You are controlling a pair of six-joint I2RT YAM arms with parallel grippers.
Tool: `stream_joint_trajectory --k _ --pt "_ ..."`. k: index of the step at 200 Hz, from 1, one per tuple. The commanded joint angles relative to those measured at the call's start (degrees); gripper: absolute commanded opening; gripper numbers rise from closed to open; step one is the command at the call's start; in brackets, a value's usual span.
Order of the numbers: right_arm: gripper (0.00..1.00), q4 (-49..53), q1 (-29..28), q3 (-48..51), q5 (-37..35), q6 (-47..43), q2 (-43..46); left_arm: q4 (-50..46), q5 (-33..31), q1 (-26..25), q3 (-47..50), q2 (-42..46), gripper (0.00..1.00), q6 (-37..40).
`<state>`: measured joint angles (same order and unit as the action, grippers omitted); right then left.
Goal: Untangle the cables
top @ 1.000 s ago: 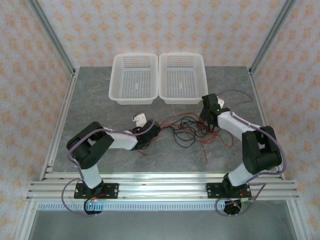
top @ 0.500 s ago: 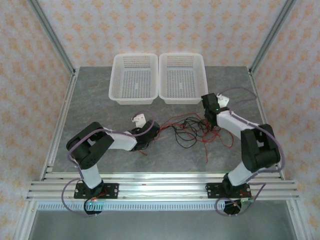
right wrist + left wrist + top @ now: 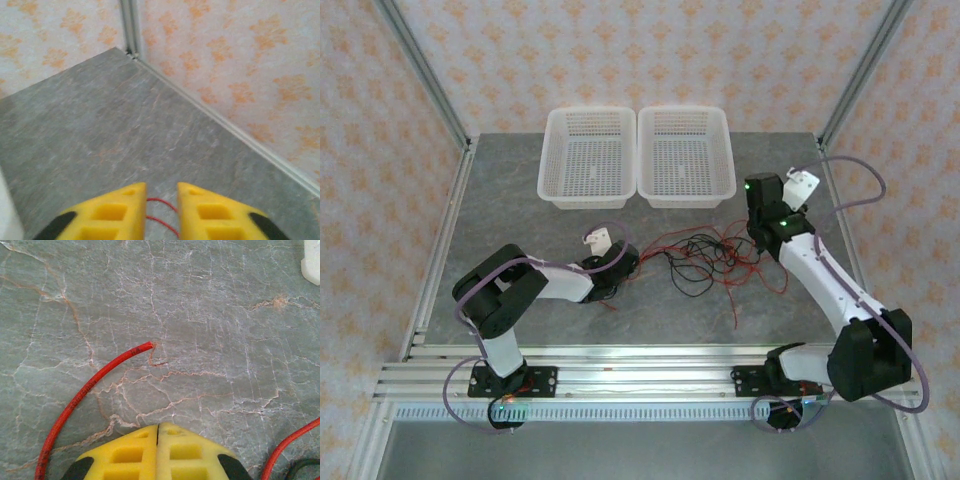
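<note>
While left hand (image 3: 158, 426) sits closed | red cable (image 3: 97, 375) curls just ahead

two baskets (image 3: 588, 160), two arms (image 3: 558, 279), one cable tangle (image 3: 701, 251)

Black-white arms (image 3: 825, 275), purple cables (image 3: 850, 158), yellow jaws.

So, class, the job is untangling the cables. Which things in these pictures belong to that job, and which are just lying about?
Belongs to the job:
- the red and black cables, tangled between the arms
- the left gripper, shut, near a red cable
- the right gripper, open

Just lying about:
- the left white basket
- the right white basket
</note>
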<state>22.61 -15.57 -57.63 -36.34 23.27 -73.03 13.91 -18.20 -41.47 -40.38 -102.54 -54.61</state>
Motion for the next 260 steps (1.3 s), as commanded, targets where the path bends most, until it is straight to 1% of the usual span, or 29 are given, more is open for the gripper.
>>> stream_joint_trajectory --k 1,10,21,33,46,74,104,118,130,143,161,182,210,224,232,240,246,257,259,260 --pt "0.34 4.2 0.3 -2.2 12.5 -0.9 -4.0 -22.8 -3.4 6.3 7.7 -8.4 0.0 0.0" --pt "0.39 4.0 0.4 -1.6 18.4 -0.4 -6.1 -22.8 -3.4 6.3 7.8 -8.1 0.0 0.0" --pt "0.43 3.2 0.5 -0.5 23.3 0.6 -8.8 -22.8 -3.5 6.3 7.9 -7.7 0.0 0.0" --pt "0.47 2.0 0.7 0.6 26.3 1.0 -12.1 -23.0 -3.6 6.3 7.8 -7.5 0.0 0.1" --pt "0.48 1.4 0.6 0.4 27.2 1.0 -15.9 -23.1 -3.7 6.3 7.7 -7.3 0.0 0.1" --pt "0.48 0.4 0.7 -0.7 24.1 0.7 -22.3 -22.9 -3.7 6.3 7.8 -7.4 0.0 0.1" --pt "0.48 -0.7 0.8 -0.9 22.2 1.0 -26.9 -22.8 -3.6 6.3 7.9 -7.3 0.0 0.0" --pt "0.47 -2.0 0.8 -0.7 21.8 1.0 -28.6 -23.0 -3.7 6.3 7.8 -7.3 0.0 0.1" --pt "0.43 -3.1 0.9 -0.5 20.9 1.1 -29.9 -23.1 -3.7 6.3 7.7 -7.5 0.0 0.1" --pt "0.38 -3.9 0.9 -0.9 19.3 1.0 -31.0 -23.1 -3.7 6.3 7.6 -7.7 0.0 0.1" --pt "0.36 -4.9 1.4 -1.4 17.1 1.1 -31.9 -23.0 -3.6 6.3 7.6 -8.0 0.0 0.0" --pt "0.36 -5.5 2.7 -2.0 16.4 0.9 -32.2 -22.8 -3.3 6.3 7.7 -8.4 0.0 -0.1" --pt "0.4 -6.2 4.0 -2.1 17.6 0.5 -32.7 -23.0 -3.2 6.3 7.6 -8.6 0.0 -0.3" --pt "0.39 -6.5 4.4 -2.1 17.6 0.2 -33.6 -23.1 -3.1 6.3 7.4 -8.9 0.0 -0.3" --pt "0.37 -6.5 4.7 -2.3 17.6 0.1 -34.3 -23.1 -3.0 6.3 7.3 -9.1 0.0 -0.3" --pt "0.31 -6.3 5.1 -2.5 17.6 0.2 -34.9 -23.1 -2.8 6.3 7.3 -9.3 0.0 -0.4" --pt "0.24 -6.1 5.5 -2.6 17.3 0.3 -35.1 -23.1 -2.6 6.3 7.4 -9.5 0.0 -0.7" --pt "0.03 -5.6 6.5 -2.5 16.5 1.2 -35.1 -22.8 -2.1 6.3 7.7 -10.1 0.0 -1.1" --pt "0.0 -5.6 6.7 -2.5 16.4 1.3 -35.2 -22.7 -2.0 6.3 7.8 -10.2 0.0 -1.2" --pt "0.0 -5.6 6.8 -2.4 16.3 1.4 -35.0 -22.7 -2.0 6.3 7.8 -10.2 0.0 -1.2"
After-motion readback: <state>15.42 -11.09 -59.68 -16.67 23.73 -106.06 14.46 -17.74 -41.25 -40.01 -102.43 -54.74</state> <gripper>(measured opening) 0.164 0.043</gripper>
